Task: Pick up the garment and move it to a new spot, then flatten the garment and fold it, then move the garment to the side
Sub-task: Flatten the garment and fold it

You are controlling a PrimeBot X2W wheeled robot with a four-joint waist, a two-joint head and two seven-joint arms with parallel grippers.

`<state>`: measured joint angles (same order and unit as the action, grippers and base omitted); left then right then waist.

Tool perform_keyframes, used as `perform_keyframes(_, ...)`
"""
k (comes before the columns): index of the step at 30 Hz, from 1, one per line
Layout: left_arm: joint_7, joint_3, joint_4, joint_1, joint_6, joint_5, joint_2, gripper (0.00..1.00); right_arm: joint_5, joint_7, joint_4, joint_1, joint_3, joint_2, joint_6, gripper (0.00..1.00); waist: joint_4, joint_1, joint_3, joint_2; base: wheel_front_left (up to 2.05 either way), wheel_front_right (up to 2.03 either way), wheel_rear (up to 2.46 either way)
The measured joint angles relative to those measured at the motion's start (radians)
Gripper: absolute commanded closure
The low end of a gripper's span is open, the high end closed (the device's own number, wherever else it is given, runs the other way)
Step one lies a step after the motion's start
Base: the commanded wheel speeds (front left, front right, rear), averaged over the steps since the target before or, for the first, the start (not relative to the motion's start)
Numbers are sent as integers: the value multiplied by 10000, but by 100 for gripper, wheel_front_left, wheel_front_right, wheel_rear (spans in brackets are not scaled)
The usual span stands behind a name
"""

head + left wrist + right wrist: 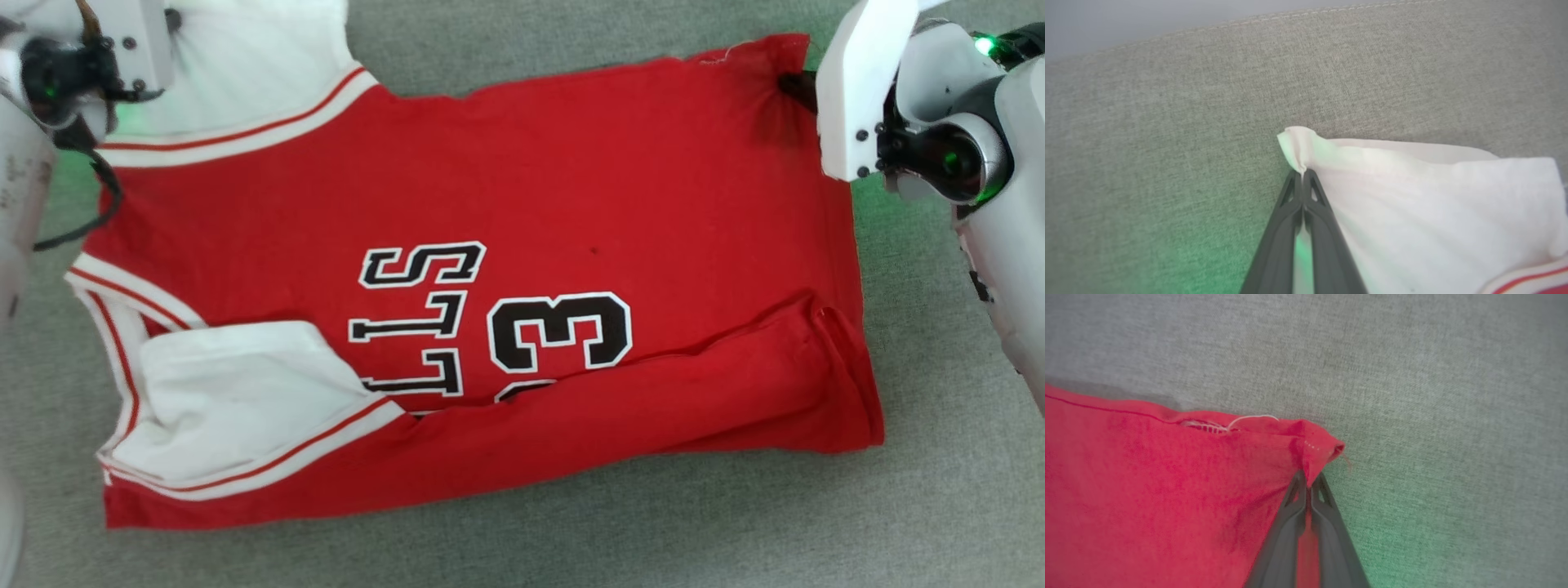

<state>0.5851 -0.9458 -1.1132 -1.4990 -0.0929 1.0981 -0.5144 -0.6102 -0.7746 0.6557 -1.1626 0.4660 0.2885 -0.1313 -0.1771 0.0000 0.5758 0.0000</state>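
I've got the garment (506, 269) lying across the grey fabric surface (571, 539) in the head view, collar at 9 o'clock, hem at 3 o'clock, and the 6 o'clock long edge folded up over part of the lettering (424, 318). Left pincer (1303, 173) is clenched on the tip of the white sleeve (1433, 212) at 11 o'clock. Right pincer (1309, 484) is clenched on the red hem corner (1323, 451) at 1 o'clock, with both pairs of fingers pressed tight on cloth.

Grey woven upholstery (571, 539), stitched seam (1331, 10) at edge, green glow (1180, 261).
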Motion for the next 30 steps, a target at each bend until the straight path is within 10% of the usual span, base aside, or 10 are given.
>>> perform_keyframes(24, 589, -10, 2556, 1906, -328, 1081, -433, 100, -1515, 2194, -1758, 2295, 1877, 3076, 0, 100, 1551, 0, -2509, 0, 0, 0, 0)
perform_keyframes(30, 1168, -174, 4677, 3214, 543, 1392, -1012, 100, -2023, 1985, -2953, 3414, 2192, 3912, 0, 100, 1995, 0, -3067, 0, 0, 0, 0)
